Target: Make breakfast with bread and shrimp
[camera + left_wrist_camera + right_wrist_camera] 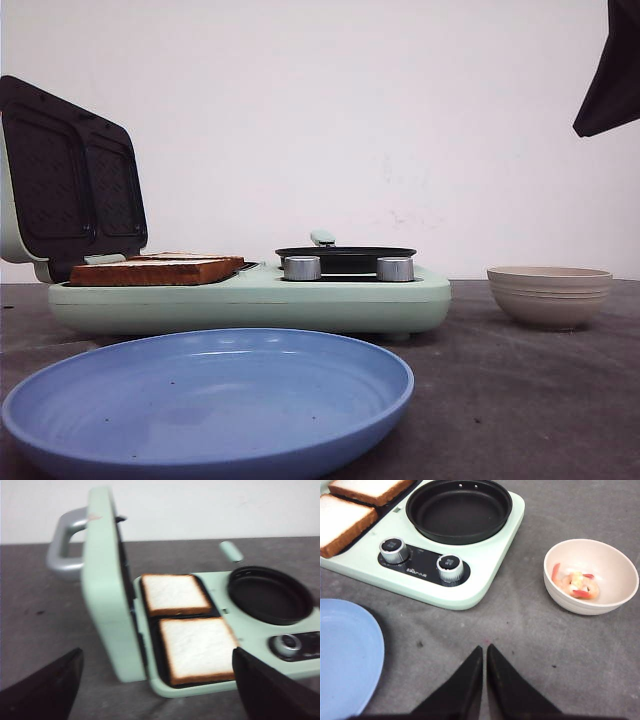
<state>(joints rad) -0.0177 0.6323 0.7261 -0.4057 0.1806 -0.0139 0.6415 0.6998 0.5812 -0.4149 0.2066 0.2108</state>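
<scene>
Two slices of bread point(174, 594) point(197, 648), white with toasted brown crusts, lie side by side in the open sandwich tray of a mint-green breakfast maker point(250, 300). My left gripper point(157, 652) hovers open in front of the appliance, holding nothing. The shrimp point(577, 585), small and orange-red, rests in a beige bowl point(590, 609) to the right of the appliance. My right gripper point(484, 647) is shut and empty above bare table, between the appliance's front corner and the bowl. The front view shows the bread point(155, 268) edge-on.
The lid point(102, 580) of the sandwich tray stands upright with a grey handle. A black frying pan point(459, 510) sits on the appliance behind two silver knobs point(394, 550) point(450, 568). A blue plate point(210, 400) lies in front. A dark arm part point(610, 75) hangs at upper right.
</scene>
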